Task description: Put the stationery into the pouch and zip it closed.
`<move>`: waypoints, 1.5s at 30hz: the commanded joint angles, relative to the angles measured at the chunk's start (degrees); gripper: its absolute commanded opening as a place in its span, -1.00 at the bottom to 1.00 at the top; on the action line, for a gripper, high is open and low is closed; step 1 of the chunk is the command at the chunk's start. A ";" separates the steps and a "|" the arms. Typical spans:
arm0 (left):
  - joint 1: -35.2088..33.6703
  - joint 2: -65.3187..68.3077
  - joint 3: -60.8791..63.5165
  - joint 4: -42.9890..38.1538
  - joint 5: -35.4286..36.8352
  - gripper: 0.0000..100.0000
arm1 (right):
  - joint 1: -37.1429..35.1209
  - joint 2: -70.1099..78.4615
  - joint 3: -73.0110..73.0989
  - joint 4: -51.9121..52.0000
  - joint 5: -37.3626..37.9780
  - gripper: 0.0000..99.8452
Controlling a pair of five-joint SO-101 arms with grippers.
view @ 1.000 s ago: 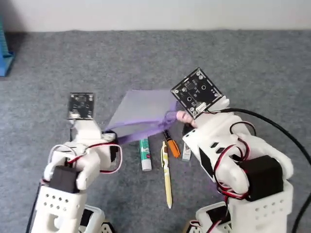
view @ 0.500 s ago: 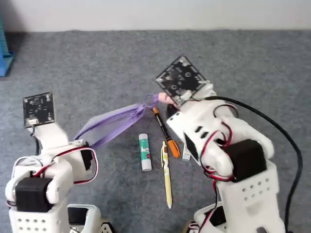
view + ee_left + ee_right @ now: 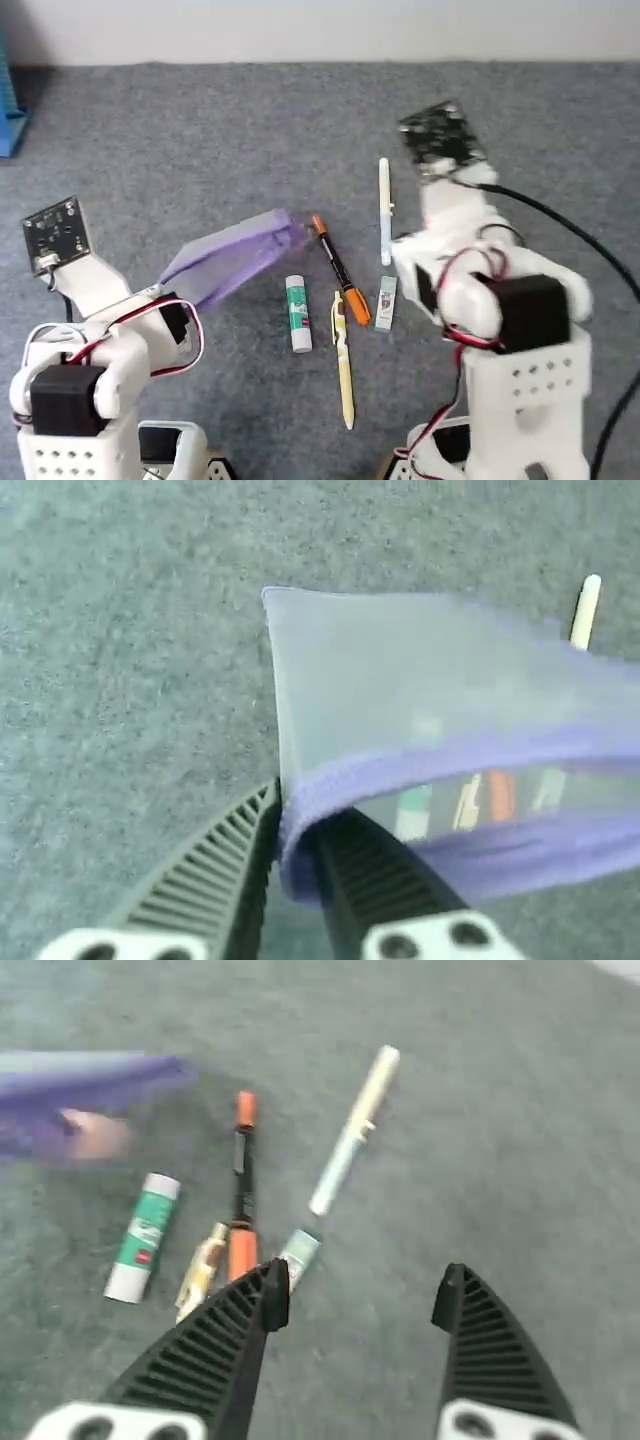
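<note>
Pouch (image 3: 232, 255) over carpet, zipper hem clenched in left fingers (image 3: 205, 885); soft, light, floppy. At pouch's 3 o'clock, right fingers (image 3: 225, 1350) released right of glue stick (image 3: 298, 314), marker (image 3: 333, 268): rigid, light, roll-prone; pinch mid-barrel.

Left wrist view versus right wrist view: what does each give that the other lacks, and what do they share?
Left wrist view: the left claw clamped on the purple rim at a corner of the pouch. Right wrist view: the right claw open, with the glue stick, orange marker, yellow pen and small green-white block loose on the carpet beyond it, plus the pink zip pull. Both: the pouch, the white pen, the carpet; coloured smears through the pouch wall in the left wrist view may be those loose items.
</note>
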 commanded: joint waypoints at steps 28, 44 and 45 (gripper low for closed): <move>-4.40 16.35 -14.46 0.88 0.53 -0.98 | -2.33 46.29 -0.53 -7.78 -24.62 -0.73; -4.48 16.88 -14.20 0.62 0.79 -0.98 | -2.33 64.84 -0.62 -22.29 -24.26 -0.73; -4.48 16.88 -14.20 0.62 0.79 -0.98 | -2.24 65.27 -0.62 -22.55 -23.74 -0.74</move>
